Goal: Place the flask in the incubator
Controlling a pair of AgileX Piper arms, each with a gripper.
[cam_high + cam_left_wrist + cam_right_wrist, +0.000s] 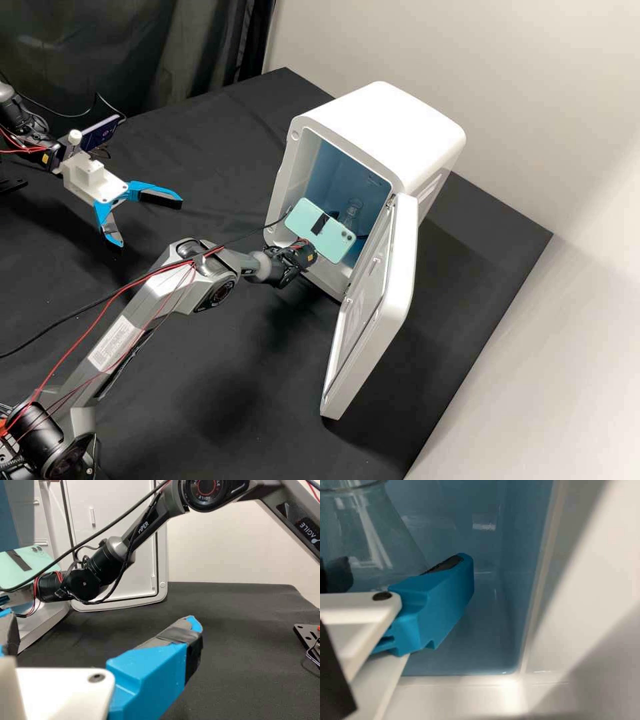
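Flask (352,212) sits inside the incubator (400,133), at three o'clock on the bench, so we judge the placing nearly done, with letting go and backing out left. The right wrist view puts the right gripper (395,570) against the glass; we cannot tell whether it grips. The high view adds the left gripper (147,220) at nine o'clock, spread wide and holding nothing.

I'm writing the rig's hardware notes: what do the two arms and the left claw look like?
Both arms are dark grey jointed links trailing red and black cables; the right arm bears white printed labels and a mint-green phone at its wrist. The left claw has a white blocky body and two bright blue fingers with dark-taped tips.
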